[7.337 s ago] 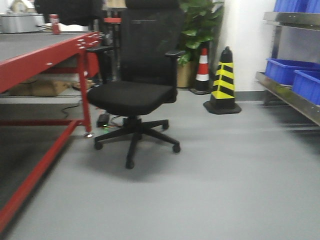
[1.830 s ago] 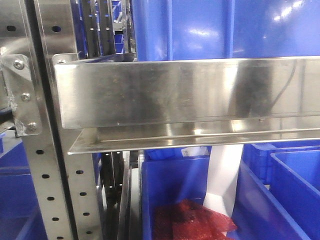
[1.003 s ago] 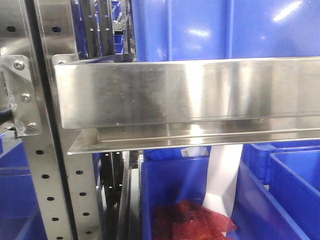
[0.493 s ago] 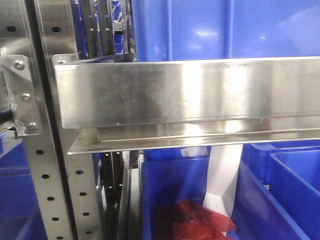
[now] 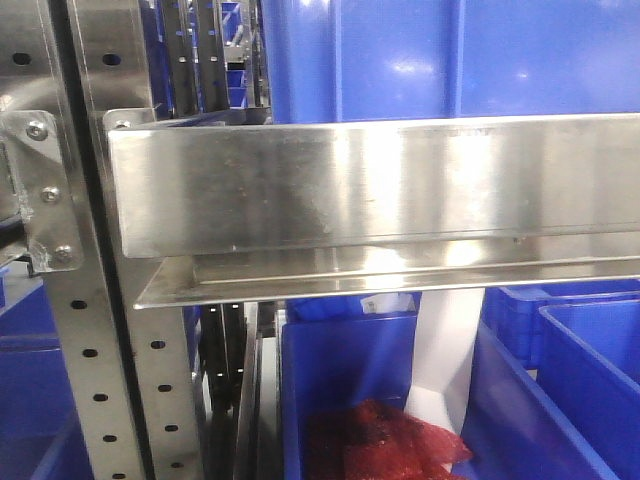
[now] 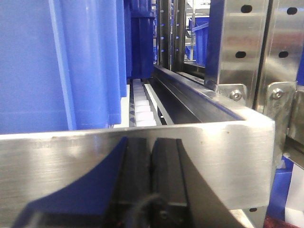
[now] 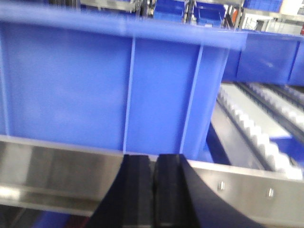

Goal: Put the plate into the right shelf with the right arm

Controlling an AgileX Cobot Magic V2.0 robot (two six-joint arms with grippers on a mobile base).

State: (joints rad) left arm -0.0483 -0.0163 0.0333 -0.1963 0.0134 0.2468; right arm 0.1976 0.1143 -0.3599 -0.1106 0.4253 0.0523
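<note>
Your right gripper (image 7: 153, 190) sits pinched together, empty, just before the right shelf (image 5: 370, 190) rail — no plate in view anywhere — so pushing in risks only clipping steel.

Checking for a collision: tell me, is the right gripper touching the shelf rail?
Cannot tell. The right wrist view shows the shut right gripper overlapping the rail, but not contact.

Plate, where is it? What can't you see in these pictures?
- The plate: in no view, so its whereabouts are unknown.
- Red stuff in the lower blue bin: front view, cut off by the bottom edge.
- Right gripper, left gripper: jaws closed, bodies cut off below.
- Right wrist view: blurred; bin contents hidden by its wall.
</note>
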